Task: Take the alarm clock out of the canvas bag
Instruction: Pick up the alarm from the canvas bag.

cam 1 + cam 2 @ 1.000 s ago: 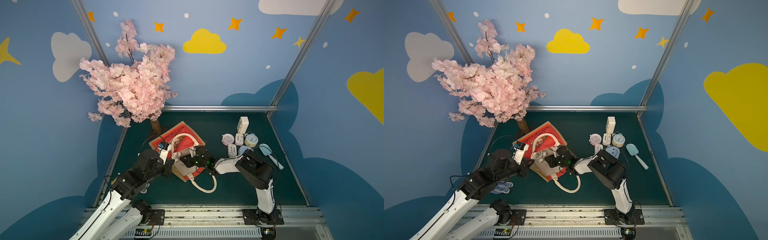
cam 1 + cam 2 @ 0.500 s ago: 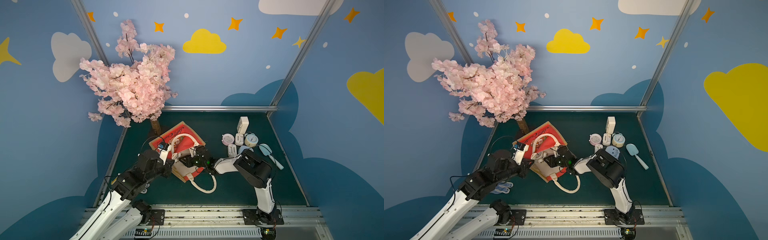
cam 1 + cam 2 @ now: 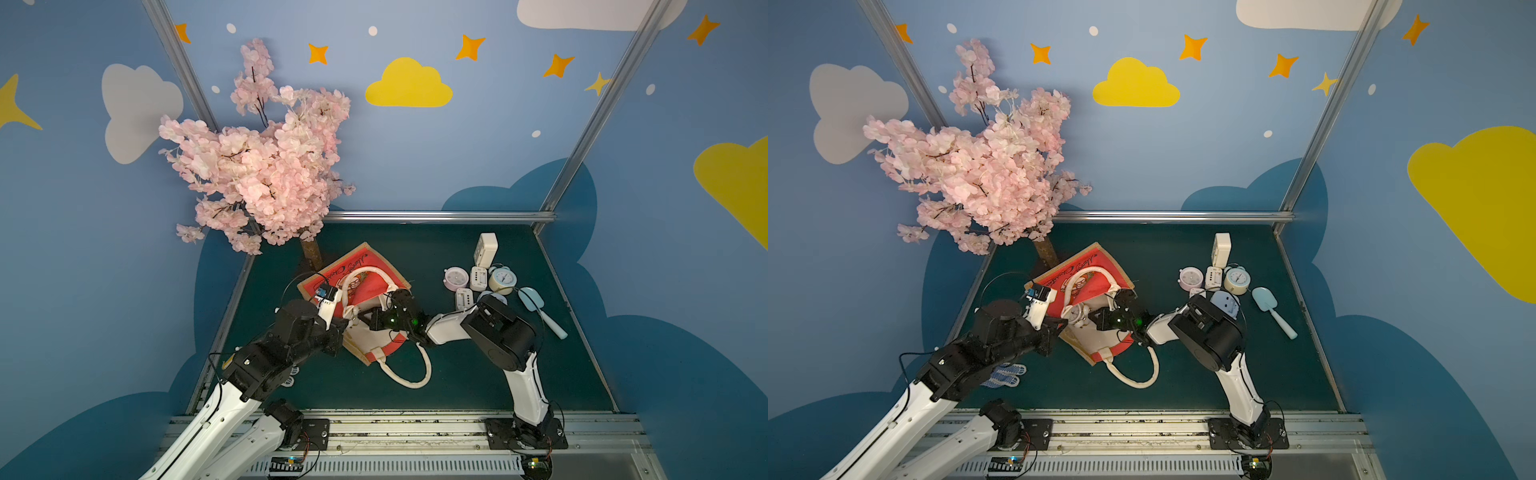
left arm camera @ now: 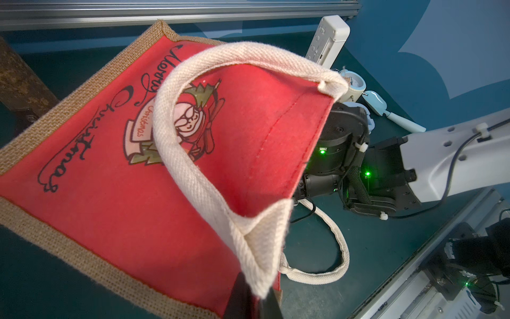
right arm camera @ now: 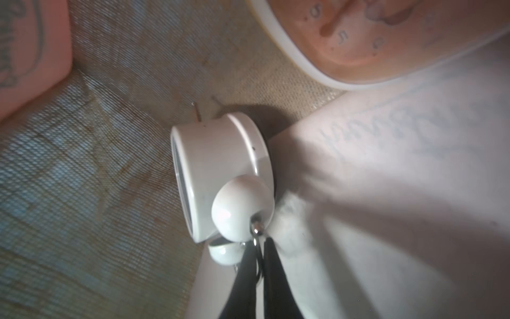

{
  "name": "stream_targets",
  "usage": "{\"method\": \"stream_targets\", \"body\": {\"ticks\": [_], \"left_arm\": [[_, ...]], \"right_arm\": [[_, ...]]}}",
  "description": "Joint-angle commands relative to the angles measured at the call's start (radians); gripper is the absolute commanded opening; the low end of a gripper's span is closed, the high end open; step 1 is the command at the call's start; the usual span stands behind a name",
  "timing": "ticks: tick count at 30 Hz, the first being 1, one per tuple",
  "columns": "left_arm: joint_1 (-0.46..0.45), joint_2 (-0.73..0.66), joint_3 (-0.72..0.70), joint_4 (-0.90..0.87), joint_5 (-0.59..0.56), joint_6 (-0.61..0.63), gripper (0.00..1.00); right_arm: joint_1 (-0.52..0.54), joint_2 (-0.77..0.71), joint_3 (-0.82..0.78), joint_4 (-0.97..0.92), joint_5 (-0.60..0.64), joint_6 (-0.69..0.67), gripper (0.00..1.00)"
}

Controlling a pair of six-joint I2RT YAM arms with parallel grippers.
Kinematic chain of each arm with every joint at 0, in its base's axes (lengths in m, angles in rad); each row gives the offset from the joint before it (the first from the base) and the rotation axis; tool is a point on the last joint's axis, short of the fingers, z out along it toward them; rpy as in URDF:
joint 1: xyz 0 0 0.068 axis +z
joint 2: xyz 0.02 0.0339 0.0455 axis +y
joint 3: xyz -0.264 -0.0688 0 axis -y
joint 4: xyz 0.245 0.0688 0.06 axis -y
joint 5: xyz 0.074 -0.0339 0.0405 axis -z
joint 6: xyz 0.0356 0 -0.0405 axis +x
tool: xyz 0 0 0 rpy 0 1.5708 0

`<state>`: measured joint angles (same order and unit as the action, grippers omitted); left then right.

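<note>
**Bag.** The canvas bag (image 3: 365,266) is lying on its side left of the table's centre, with its mouth turned toward the right arm. Being soft jute, it is sagging wherever it is not being propped. Its upper rim is being lifted by the left gripper (image 4: 255,301), which is clamped tight on the fabric at a handle root.

**Clock.** Inside the bag, the alarm clock (image 5: 218,176) is being held by the right gripper (image 5: 259,276), closed hard on the thin wire loop by the twin bells. The clock is judged light, rigid and glossy (its glass face is probably fragile). The loop is therefore judged the soundest hold, though swinging is to be expected. A pink-faced clock (image 5: 386,36) is lying close by.

**Room and surface.** Ample room is being left by the blue-walled enclosure. The dark green table (image 3: 457,374) is appearing flat and matt, and a cluster of clocks (image 3: 478,278) is standing well apart at the right rear.
</note>
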<state>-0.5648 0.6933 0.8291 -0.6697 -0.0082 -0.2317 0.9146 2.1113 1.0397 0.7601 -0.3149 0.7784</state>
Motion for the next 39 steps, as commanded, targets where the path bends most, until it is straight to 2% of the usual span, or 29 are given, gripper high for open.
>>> {"method": "stream_targets", "body": {"ticks": [1, 12, 20, 39], "left_arm": [[-0.001, -0.012, 0.004, 0.015, 0.001, 0.0, 0.1], [-0.001, -0.024, 0.0, 0.01, -0.006, 0.0, 0.1], [-0.001, -0.023, -0.004, 0.023, -0.013, -0.001, 0.1], [-0.001, 0.043, 0.008, 0.087, -0.124, -0.064, 0.09]], "right_arm": [[-0.004, -0.001, 0.003, 0.049, -0.006, 0.013, 0.02], [-0.004, -0.062, -0.014, 0.002, 0.008, 0.021, 0.0], [0.004, -0.188, -0.062, -0.101, 0.037, -0.018, 0.0], [0.038, -0.463, -0.165, -0.331, 0.097, -0.103, 0.0]]}}
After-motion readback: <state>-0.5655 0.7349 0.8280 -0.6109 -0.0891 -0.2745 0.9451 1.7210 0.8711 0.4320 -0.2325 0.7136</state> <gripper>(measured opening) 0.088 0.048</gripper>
